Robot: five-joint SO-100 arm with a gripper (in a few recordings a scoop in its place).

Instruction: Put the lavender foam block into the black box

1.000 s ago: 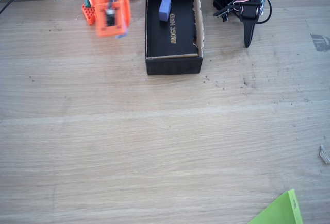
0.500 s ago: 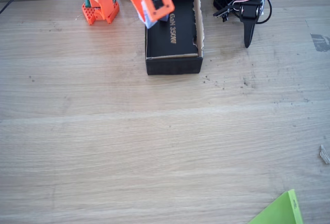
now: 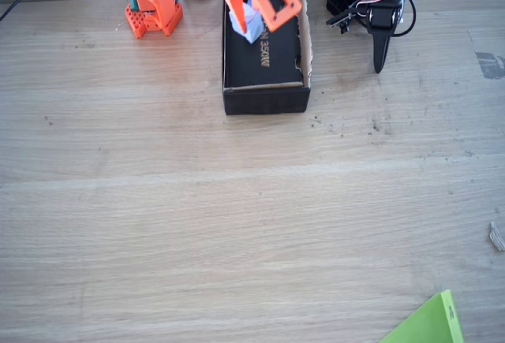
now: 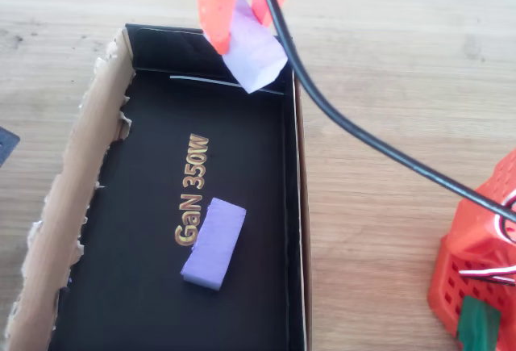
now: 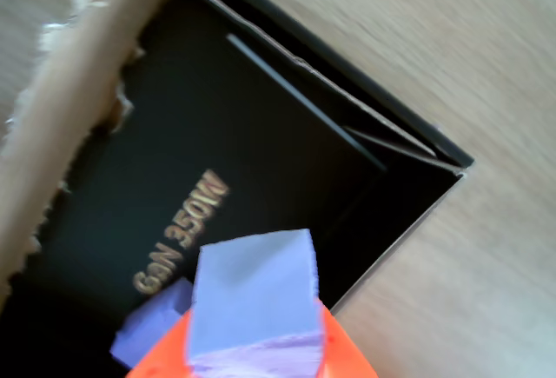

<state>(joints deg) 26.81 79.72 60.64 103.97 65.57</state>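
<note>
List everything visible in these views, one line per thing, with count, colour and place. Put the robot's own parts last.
black box: one, black with a ragged brown cardboard edge and gold "GaN 350W" lettering inside, at the far edge of the table.
lavender foam block: one, lavender, held above the box's corner in the overhead view.
longer foam block: one, lavender, lying on the box floor beside the lettering.
green sheet: one, lime green, bottom right corner of the fixed view.
table: one, light wood.
black cable: one, crossing the overhead view diagonally.
arm base: one, orange, left of the box in the fixed view.
gripper: one, orange, shut on the lavender foam block over the box.
</note>
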